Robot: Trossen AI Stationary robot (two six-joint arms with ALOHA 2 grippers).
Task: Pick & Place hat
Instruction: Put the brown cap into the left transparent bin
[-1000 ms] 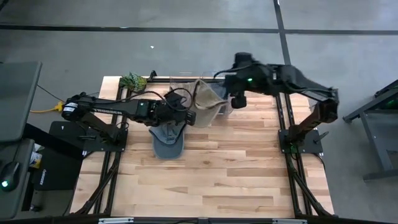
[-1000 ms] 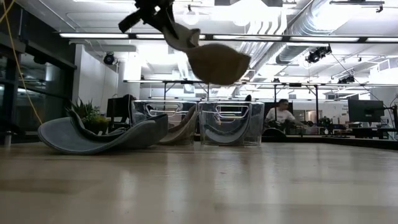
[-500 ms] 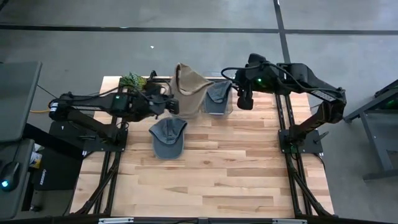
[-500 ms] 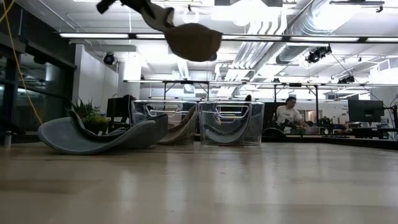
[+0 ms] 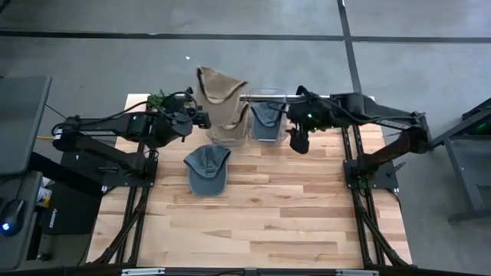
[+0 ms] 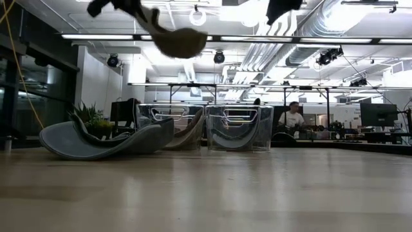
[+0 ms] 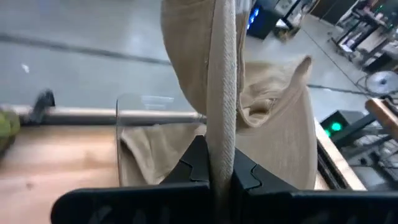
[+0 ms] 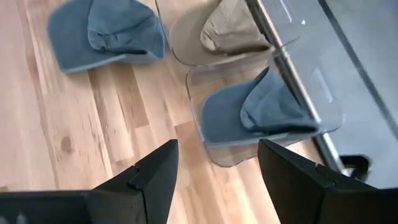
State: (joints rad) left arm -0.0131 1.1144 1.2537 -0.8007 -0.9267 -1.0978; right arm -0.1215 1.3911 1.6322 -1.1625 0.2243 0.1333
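Above the back edge of the table (image 5: 268, 222), my left gripper (image 7: 214, 171) pinches the tan hat (image 5: 219, 92) by its brim, fingers pressed tight on the fabric, hat lifted clear of the wood. It hangs over the left clear bin (image 5: 230, 132), which has a second tan hat (image 8: 227, 25) in it. In the low view the held hat (image 6: 170, 40) sits high, well above the tabletop. My right gripper (image 8: 214, 168) hovers just beside the right clear bin (image 8: 314, 87), fingers partly open, holding nothing. That bin holds a blue cap (image 5: 267, 116). Another blue cap (image 5: 207, 169) lies flat on the table, in front of the bins, apart from both grippers. Small green plant (image 5: 163, 100) at the back left corner. A metal bar (image 7: 124, 114) runs along behind the bins. One person (image 6: 293, 117) is seated in the room beyond.
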